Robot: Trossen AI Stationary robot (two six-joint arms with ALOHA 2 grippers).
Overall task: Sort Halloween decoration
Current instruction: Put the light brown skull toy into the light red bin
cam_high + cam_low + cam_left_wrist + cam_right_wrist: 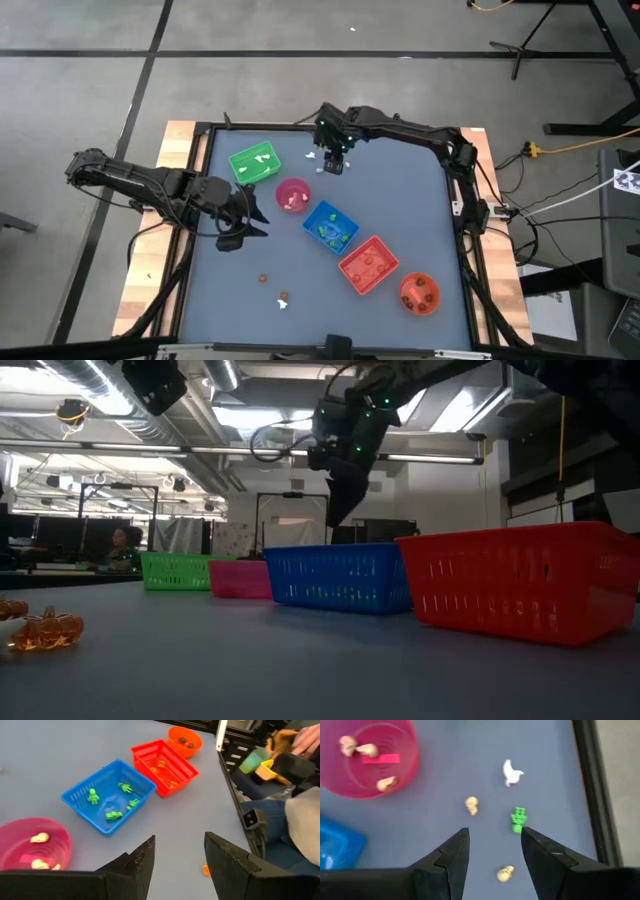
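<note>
Trinkets lie in 2 places: some sorted into containers, some loose on the counter. Largest first, the containers run in a diagonal line: green tray with white pieces, blue tray with green figures, red tray with orange pieces, then pink bowl with pale skulls and orange bowl with dark bits.

Loose trinkets cluster near the far edge under the right arm: a white ghost, a green figure and 2 pale skulls. A few orange pieces sit near the front edge, well apart from any container.

The right tool hangs above the far cluster, jaws part open and empty, the green figure just beside 1 finger. The left tool hovers near the counter's left side, beside the pink bowl, jaws also part open and empty.

The step in hand looks like a pick from the far cluster. The next move calls for lowering the right tool with 1 trinket centred between the fingers, likely the green figure or the near skull, and closing without nudging its neighbours; these pieces are small and light and could skid.

The counter is a plain grey-blue mat with a dark frame. Beyond is an open workshop with ceiling ducts; a person sits close by the counter's front side.
</note>
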